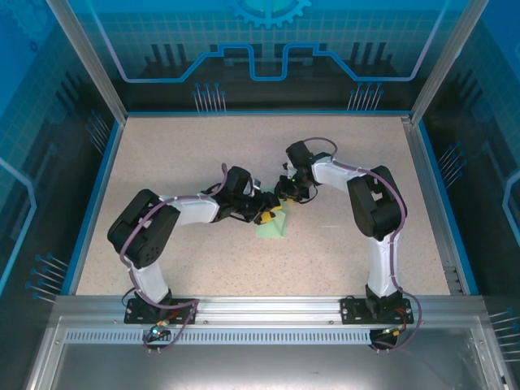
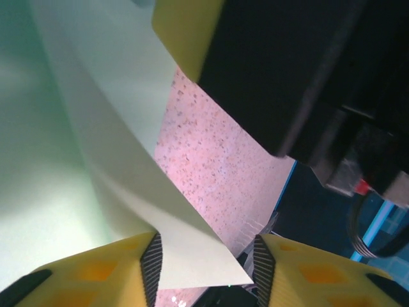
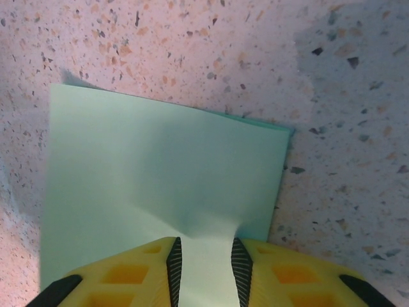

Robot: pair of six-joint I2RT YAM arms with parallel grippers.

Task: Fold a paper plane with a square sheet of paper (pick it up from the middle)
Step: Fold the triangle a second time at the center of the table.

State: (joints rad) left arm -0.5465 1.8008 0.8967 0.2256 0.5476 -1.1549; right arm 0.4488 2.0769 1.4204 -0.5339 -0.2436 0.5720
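At the middle of the speckled table (image 1: 179, 244), the square sheet of paper (image 1: 273, 227) lay folded: pale mint, plain, two layers showing along one edge. Over the middle of the sheet the left gripper (image 1: 265, 214) stood partly open. A raised flap of the sheet ran into the gap, with the pads (image 2: 152, 259) well apart on either side of it. Just inside the sheet's far edge the right gripper (image 1: 284, 195) was only narrowly parted. The sheet puckered up between its pads (image 3: 174, 262); could not tell whether it was pinched or merely touched. The two grippers nearly met above the sheet.
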